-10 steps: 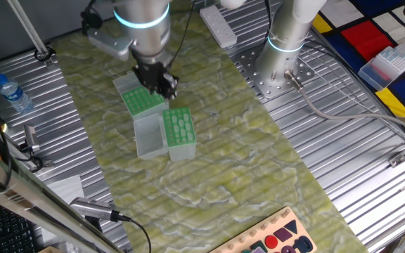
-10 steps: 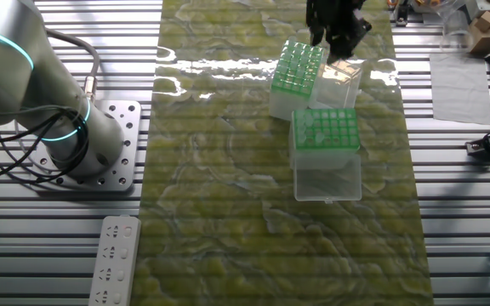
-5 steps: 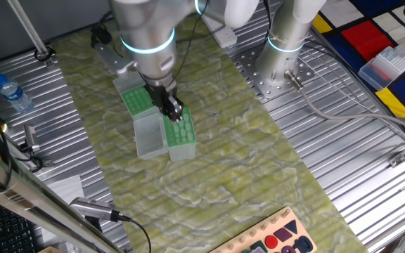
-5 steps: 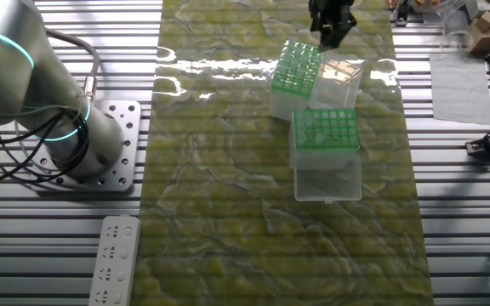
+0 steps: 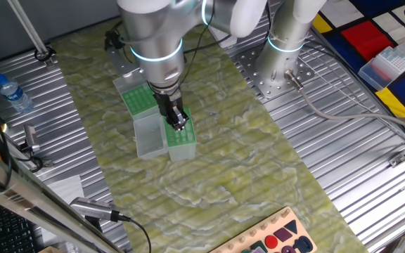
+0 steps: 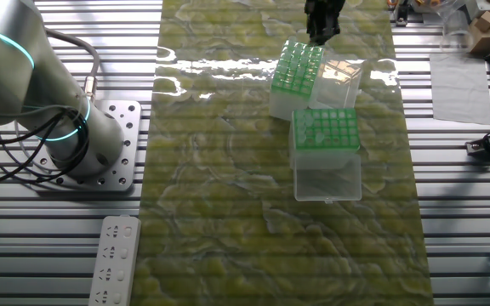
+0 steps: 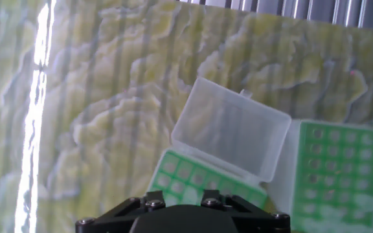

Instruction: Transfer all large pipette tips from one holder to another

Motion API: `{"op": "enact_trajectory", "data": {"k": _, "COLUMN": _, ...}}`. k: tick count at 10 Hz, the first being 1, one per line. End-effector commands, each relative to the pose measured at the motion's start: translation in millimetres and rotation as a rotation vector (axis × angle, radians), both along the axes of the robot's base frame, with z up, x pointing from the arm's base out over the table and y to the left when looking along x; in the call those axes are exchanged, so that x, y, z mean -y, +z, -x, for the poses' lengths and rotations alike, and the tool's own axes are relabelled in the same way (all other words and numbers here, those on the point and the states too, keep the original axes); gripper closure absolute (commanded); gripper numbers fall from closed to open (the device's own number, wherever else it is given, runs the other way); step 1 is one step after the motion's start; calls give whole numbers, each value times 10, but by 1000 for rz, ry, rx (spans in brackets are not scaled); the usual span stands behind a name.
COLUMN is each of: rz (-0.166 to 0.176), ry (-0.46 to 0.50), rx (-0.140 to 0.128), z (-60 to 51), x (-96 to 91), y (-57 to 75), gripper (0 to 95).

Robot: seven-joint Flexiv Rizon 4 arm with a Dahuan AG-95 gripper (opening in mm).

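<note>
- One fixed view: the black two-finger gripper [image 5: 177,119] hangs over the pale mint-green pipette tips [image 5: 180,128] in their clear box.
- Other fixed view: jaw opening unclear; descend straight, centred on one tip.
- Hand view: the green perforated rack [image 7: 332,169] sits beside.

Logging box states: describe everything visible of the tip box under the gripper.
The tip box is a translucent tub with a green rack top showing pale round tips in rows. Its clear hinged lid lies open alongside. It stands upright on the mat, close by the second box; the gripper hovers over it, contact unclear.
</note>
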State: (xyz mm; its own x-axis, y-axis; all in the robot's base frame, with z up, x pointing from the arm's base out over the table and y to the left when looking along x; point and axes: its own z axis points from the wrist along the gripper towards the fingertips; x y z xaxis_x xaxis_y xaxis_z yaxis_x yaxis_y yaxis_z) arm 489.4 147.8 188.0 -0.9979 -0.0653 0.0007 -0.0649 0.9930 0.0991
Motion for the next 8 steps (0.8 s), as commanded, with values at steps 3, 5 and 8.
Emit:
{"op": "enact_trajectory", "data": {"k": 3, "rz": 18, "ry": 43, "rx": 29, "z": -91, "x": 75, "y": -118, "gripper": 760}}
{"op": "enact_trajectory", "data": {"k": 5, "rz": 21, "ry": 29, "rx": 32, "z": -119, "x": 105, "y": -162, "gripper": 760}}
{"op": "enact_trajectory", "data": {"k": 8, "rz": 20, "ry": 14, "rx": 39, "z": -158, "x": 154, "y": -225, "gripper": 760}}
